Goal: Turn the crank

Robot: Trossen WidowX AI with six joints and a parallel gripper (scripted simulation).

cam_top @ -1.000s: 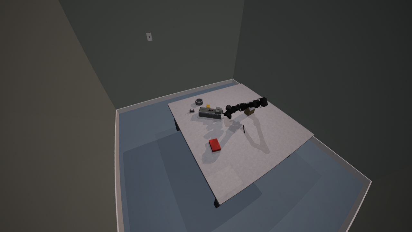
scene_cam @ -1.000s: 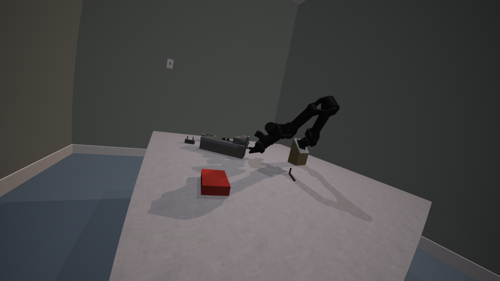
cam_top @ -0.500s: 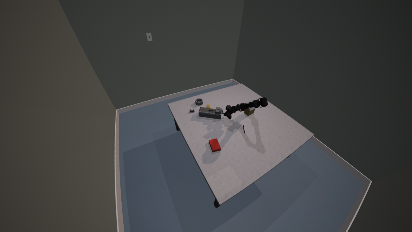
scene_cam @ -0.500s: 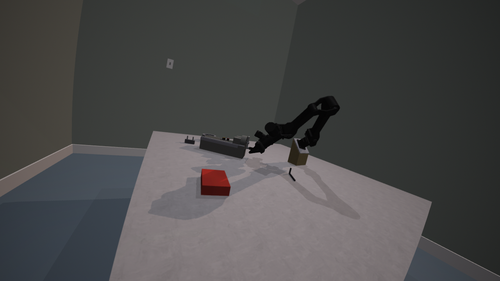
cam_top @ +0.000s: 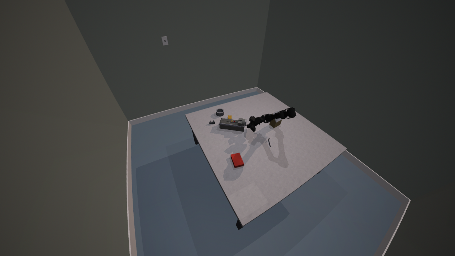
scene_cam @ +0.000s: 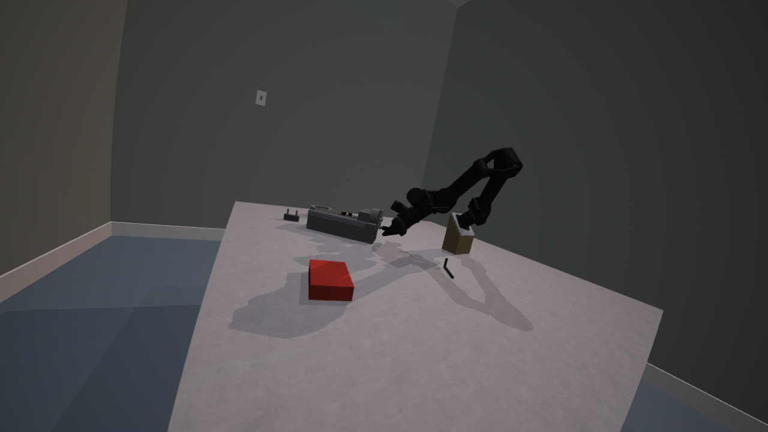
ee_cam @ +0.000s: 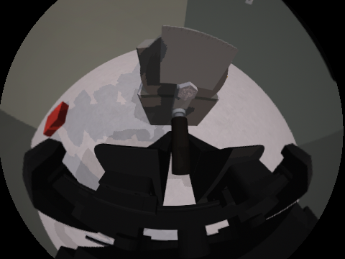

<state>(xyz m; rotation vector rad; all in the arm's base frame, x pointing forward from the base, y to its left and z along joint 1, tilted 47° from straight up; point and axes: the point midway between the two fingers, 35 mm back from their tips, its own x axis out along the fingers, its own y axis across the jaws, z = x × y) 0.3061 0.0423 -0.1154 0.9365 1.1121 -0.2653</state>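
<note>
The grey machine (cam_top: 231,126) (scene_cam: 339,225) (ee_cam: 158,111) stands on the table, its crank end toward the arm. In the wrist view a fan-shaped plate (ee_cam: 198,57) rises at that end, with the crank hub (ee_cam: 187,91) in front of it. My gripper (cam_top: 247,126) (scene_cam: 384,231) (ee_cam: 177,134) is shut on the dark crank handle (ee_cam: 180,144), which stands between the two fingers. Small dark and brass-coloured parts (scene_cam: 346,213) show on top of the machine. The red pointer and the brass zero marks are too small to tell apart, so their alignment cannot be read.
A red block (cam_top: 237,160) (scene_cam: 330,276) (ee_cam: 56,119) lies on the table nearer the top and exterior views. A grey ring (cam_top: 219,112), a yellow block (cam_top: 229,117) and a small two-pin part (cam_top: 212,122) (scene_cam: 291,216) are around the machine. A black bent rod (cam_top: 269,142) (scene_cam: 448,270) lies near the arm's base block (cam_top: 275,123) (scene_cam: 456,239).
</note>
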